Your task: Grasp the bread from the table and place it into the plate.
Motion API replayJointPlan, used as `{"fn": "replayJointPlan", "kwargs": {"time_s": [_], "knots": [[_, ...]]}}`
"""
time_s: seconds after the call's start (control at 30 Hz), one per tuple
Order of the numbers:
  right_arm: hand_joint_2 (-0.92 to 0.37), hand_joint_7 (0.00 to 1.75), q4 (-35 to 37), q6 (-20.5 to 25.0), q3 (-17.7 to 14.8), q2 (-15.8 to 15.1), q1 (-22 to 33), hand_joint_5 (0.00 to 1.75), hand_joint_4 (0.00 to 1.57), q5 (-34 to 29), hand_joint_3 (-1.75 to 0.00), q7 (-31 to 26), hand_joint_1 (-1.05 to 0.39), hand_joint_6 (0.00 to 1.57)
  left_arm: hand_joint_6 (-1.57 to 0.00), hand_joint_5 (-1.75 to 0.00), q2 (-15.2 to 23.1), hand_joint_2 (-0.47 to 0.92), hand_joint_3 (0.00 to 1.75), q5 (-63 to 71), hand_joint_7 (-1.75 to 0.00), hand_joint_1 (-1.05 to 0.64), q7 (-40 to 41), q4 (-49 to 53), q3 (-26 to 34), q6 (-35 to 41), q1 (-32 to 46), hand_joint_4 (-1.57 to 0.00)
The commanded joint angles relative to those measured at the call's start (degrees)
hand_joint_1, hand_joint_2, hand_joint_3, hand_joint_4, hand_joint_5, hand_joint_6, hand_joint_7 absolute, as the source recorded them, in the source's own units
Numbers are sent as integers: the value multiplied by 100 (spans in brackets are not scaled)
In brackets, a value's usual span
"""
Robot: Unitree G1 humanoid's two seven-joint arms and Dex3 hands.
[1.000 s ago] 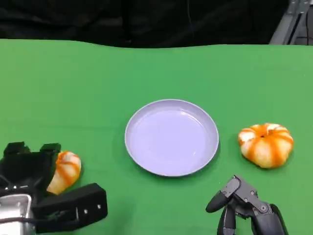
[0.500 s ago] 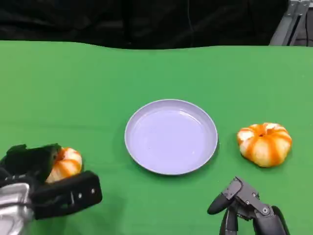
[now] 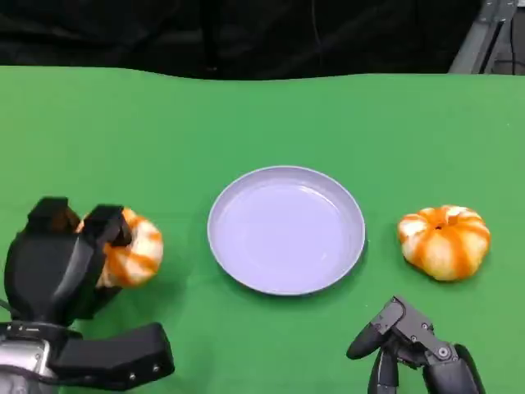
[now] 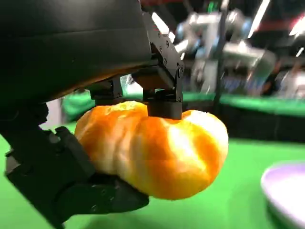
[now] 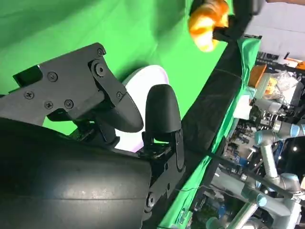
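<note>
My left hand (image 3: 56, 267) grips an orange-and-white striped bread (image 3: 136, 247) and holds it off the green table, left of the lilac plate (image 3: 287, 174). In the left wrist view the fingers (image 4: 162, 93) press on top of the bread (image 4: 157, 152) with the thumb under it, and the plate's rim (image 4: 286, 188) lies beyond. A second striped bread (image 3: 444, 241) lies on the table right of the plate. My right hand (image 3: 410, 349) hovers near the table's front edge with its fingers together and nothing in them. The right wrist view shows that hand (image 5: 119, 119), the plate (image 5: 148, 78) and the held bread (image 5: 207, 21).
The green table (image 3: 262, 123) has open room behind the plate and between the plate and each bread. A dark backdrop runs along its far edge. Blurred robot arms and equipment stand beyond the table in the wrist views.
My left hand has closed on the left bread, lifted it off the table and carried it up and slightly toward the plate. The right hand has hardly moved.
</note>
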Motion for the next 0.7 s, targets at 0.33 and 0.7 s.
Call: {"fn": "replayJointPlan", "kwargs": {"time_s": [0.33,0.7], "knots": [[-73,175,-17,6,2,-25,21,175,80,118,-142,19,-12,41,-89,-175,-302,9,146,-71,-175,-9,-374,-646,-420,-414,-577,-107],[-72,175,25,-25,36,24,12,175,80,188,-143,11,-14,42,-86,-175,-1164,10,150,-319,-175,-8,-880,449,-726,-620,-1698,-105]]}}
